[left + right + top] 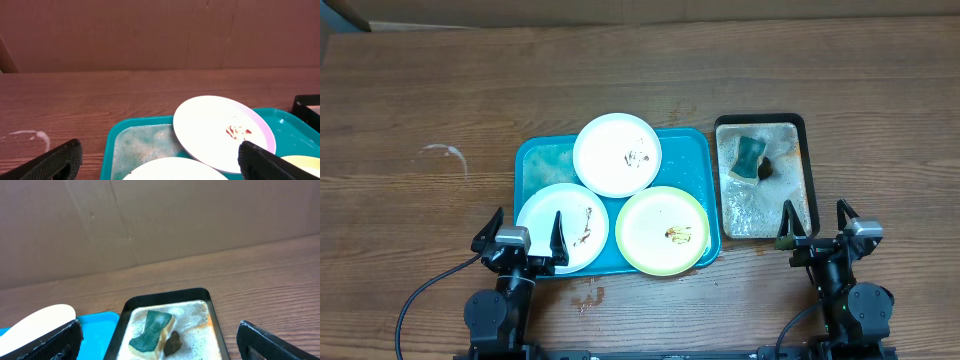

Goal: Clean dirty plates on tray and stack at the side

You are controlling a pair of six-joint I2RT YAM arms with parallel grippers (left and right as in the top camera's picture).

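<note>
Three plates lie on the teal tray (534,160). A white plate (617,154) with a brown smear is at the far middle, a second smeared white plate (562,226) at the near left, and a yellow-green plate (663,230) with a brown spot at the near right. My left gripper (527,228) stands open at the tray's near left edge, its fingers either side of the near white plate's rim (172,171). My right gripper (815,222) is open and empty at the near end of the black tray.
The black tray (761,122) right of the teal one holds foamy water, a green-and-yellow sponge (750,155) and a small dark lump (765,168). Foam covers the teal tray's far left corner (142,142). A pale ring stain (445,155) marks the wooden table at left.
</note>
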